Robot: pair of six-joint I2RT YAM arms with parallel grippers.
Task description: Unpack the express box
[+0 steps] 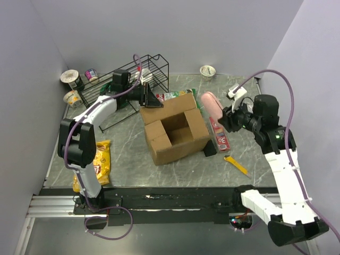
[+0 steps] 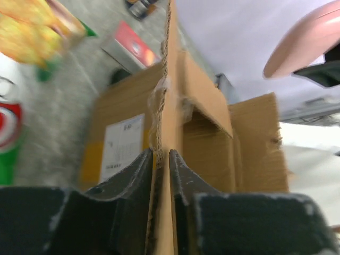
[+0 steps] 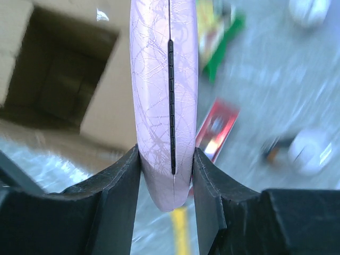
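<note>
Grey marbled desk (image 1: pixel 127 154) between pale walls carries the express box (image 1: pixel 175 130) at its centre, mouth up, flaps spread, set slightly askew to the near edge; from above it looks almost square, so no long axis stands out. At its far-left flap edge the left pincer (image 2: pixel 161 159) is clenched on the cardboard. Just right of the box, the right pincer (image 3: pixel 167 159) grips a pink case (image 3: pixel 159 79), whose length points away from that arm.

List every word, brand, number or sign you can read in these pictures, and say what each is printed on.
Nothing can be read with certainty.
White label on the express box: print too blurred.
Red carton beside the box: white markings, too small to read.
Yellow chip bag: red logo, illegible.
Pink case: no print visible.
</note>
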